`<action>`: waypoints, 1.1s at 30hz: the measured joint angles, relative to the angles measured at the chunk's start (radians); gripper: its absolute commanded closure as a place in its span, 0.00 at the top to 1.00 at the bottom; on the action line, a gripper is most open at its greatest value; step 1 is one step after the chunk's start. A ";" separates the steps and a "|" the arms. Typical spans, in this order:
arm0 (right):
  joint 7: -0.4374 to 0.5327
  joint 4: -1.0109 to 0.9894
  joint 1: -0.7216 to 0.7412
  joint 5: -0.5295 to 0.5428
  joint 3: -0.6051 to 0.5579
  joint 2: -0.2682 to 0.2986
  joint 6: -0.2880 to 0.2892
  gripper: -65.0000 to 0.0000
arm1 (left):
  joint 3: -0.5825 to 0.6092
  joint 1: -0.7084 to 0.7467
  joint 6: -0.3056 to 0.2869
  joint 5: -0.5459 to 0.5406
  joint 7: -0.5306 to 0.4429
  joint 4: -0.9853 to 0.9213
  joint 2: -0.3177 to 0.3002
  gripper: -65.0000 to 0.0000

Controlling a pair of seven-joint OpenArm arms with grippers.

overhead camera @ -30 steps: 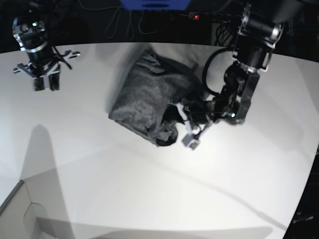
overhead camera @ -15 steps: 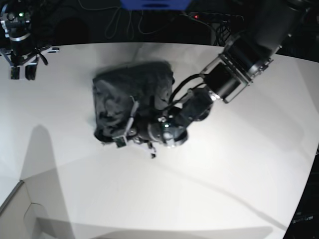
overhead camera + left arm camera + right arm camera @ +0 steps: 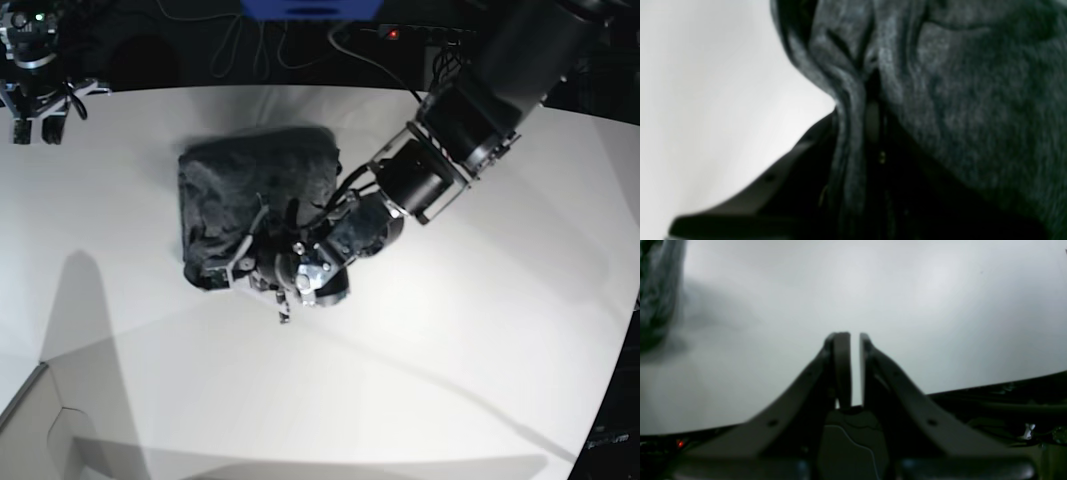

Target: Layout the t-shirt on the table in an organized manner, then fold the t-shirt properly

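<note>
The dark heather-grey t-shirt [image 3: 255, 190] lies as a bunched, roughly square bundle on the white table [image 3: 420, 380], left of the middle. My left gripper [image 3: 250, 268] is at the bundle's front edge, reaching in from the right. In the left wrist view the left gripper [image 3: 870, 140] is shut on a fold of the t-shirt [image 3: 973, 100], which fills most of the frame. My right gripper [image 3: 33, 128] hangs at the table's far-left back edge, well away from the shirt. In the right wrist view the right gripper [image 3: 855, 340] is shut and empty, with a bit of the t-shirt [image 3: 656, 290] at the top left.
The table's curved back edge [image 3: 200, 90] borders a dark area with cables. A light panel corner [image 3: 40, 420] sits at the front left. The left arm's thick body [image 3: 450, 140] crosses the back right of the table.
The left arm has swung from the shirt's right side across to its front-left edge, carrying fabric over and shifting the bundle left. The right gripper has drawn back to the far-left corner.
</note>
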 measured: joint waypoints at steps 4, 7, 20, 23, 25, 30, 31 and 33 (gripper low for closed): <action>0.004 0.000 -0.003 0.000 0.000 0.000 0.000 0.10 | -0.072 -0.005 -0.003 0.010 0.003 0.002 -0.002 0.48; 0.006 0.000 -0.003 0.001 0.000 0.000 0.000 0.10 | -0.145 -0.003 -0.003 0.016 0.009 0.070 -0.010 0.60; 0.005 0.000 0.000 0.002 0.011 -0.010 0.003 0.09 | -0.450 0.071 -0.003 -0.004 0.225 0.582 -0.148 0.53; 0.008 -0.002 0.012 0.001 0.106 -0.024 0.009 0.09 | -0.694 0.212 0.006 0.003 0.323 0.736 -0.208 0.38; 0.006 -0.013 0.011 -0.002 0.160 -0.036 0.000 0.09 | -0.840 0.314 -0.002 0.016 0.393 0.830 -0.236 0.25; 0.005 -0.139 0.032 0.003 0.304 -0.048 0.005 0.00 | -1.231 0.580 0.003 0.005 0.446 1.040 -0.239 0.00; 0.017 -0.189 0.039 0.018 0.333 -0.047 0.006 0.00 | -1.297 0.641 -0.005 0.003 0.446 1.065 -0.235 0.00; 0.010 -0.280 0.042 0.010 0.356 -0.041 -0.002 0.00 | -1.400 0.755 -0.003 0.003 0.457 1.083 -0.231 0.00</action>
